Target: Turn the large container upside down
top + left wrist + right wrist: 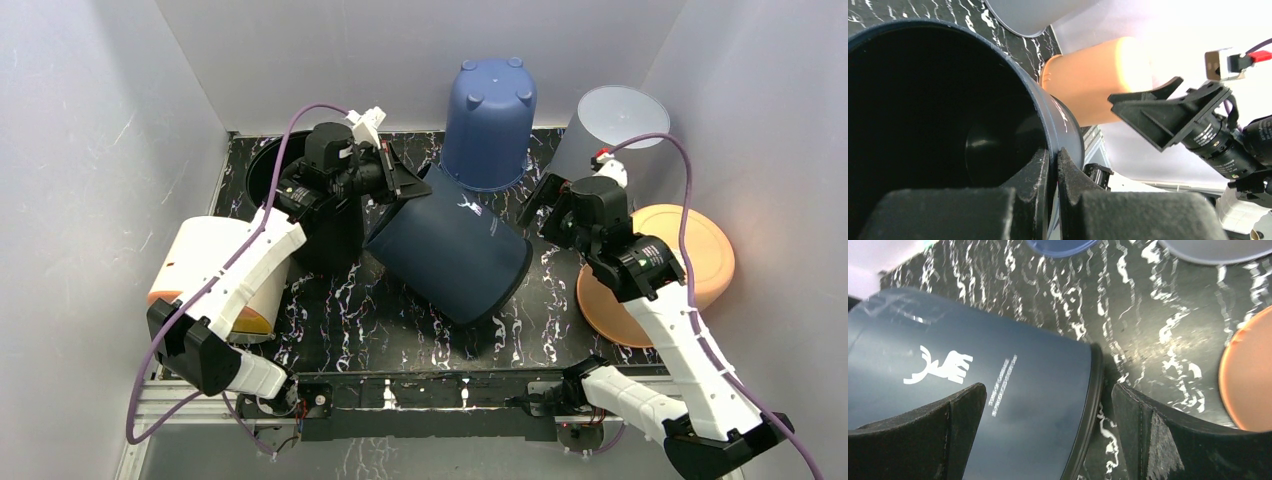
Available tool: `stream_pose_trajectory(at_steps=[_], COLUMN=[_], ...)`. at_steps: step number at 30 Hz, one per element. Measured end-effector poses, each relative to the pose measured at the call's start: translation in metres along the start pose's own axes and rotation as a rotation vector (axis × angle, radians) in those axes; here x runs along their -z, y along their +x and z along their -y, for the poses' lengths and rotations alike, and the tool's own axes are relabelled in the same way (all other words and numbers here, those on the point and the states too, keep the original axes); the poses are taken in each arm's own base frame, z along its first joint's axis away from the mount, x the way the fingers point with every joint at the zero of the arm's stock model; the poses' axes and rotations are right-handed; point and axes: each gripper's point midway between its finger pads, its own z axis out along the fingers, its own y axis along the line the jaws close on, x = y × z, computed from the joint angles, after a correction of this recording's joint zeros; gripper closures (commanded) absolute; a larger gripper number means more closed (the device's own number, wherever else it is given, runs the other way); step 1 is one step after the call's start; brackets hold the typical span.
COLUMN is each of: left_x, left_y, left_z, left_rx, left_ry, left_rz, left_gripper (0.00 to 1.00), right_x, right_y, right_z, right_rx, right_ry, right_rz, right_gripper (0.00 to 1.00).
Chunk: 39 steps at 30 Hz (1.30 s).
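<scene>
- Black marbled table, pale grey walls on three sides.
- Large container: dark navy, mid-table, tipped onto its side. Its mouth faces the far-left corner and its base faces the near edge.
- Left gripper: at the container's mouth, clamped on the rim. The left wrist view shows one finger inside the wall and one outside, pinched tight with the rim between them.
- Right gripper: just beside the container's right flank, jaws spread wide and holding nothing. The right wrist view shows the container's side wall and one end edge lying between the two fingers. Can't tell if either finger touches it.
- White deer logo is on the container's side, facing the right wrist camera.
- Blue bucket: bottom-up, right behind the container.
- Translucent tub: behind the container, to its right, beside the blue bucket.
- Orange bucket: right of the container, past the right arm.
- Black bin: upright, just left of the container, under the left arm.
- White-and-yellow tub: further left of the container, beyond the black bin.
</scene>
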Motion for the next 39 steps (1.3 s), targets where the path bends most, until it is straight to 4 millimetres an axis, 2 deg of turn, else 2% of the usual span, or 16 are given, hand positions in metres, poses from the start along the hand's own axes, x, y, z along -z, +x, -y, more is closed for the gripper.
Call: stream_pose_trajectory(at_steps=[4,9,15,19,25,28,35,39], left_x=[0.001,0.002,0.005,0.006,0.004,0.003,-0.002,-0.004], left_y=[-0.003,-0.006,-0.003,-0.002,-0.003,-0.005,-0.009,-0.007], left_z=[-0.009,-0.015,-0.020,-0.022,-0.026,-0.028,-0.040,-0.054], left_rx=[0.012,0.012,-0.004,-0.015,-0.035,-0.050,-0.056,-0.056], left_ry=[-0.015,-0.026,-0.036,-0.029,-0.026,-0.026,-0.037,-0.063], left_rz=[0.012,0.025,0.035,0.049,0.055,0.057,0.063,0.066], left_gripper=[1.00,1.00,1.00,1.00,1.00,1.00,1.00,1.00], right_x=[-0.006,-0.009,0.007,0.011,0.013,0.016,0.009,0.011], right_y=[0.026,0.060,0.078,0.093,0.112,0.110,0.113,0.112], right_z=[-0.010,-0.006,-0.012,-0.022,-0.031,-0.037,-0.030,-0.028], right_rx=[-0.033,-0.085,-0.171,-0.251,-0.353,-0.381,-0.386,-0.402], right_ry=[-0.065,-0.087,-0.182,-0.274,-0.374,-0.419,-0.375,-0.365], right_rz=[-0.098,-0.201,-0.240,-0.272,-0.321,-0.316,-0.313,-0.314], right_gripper=[0.02,0.02,0.02,0.08,0.26,0.40,0.72,0.91])
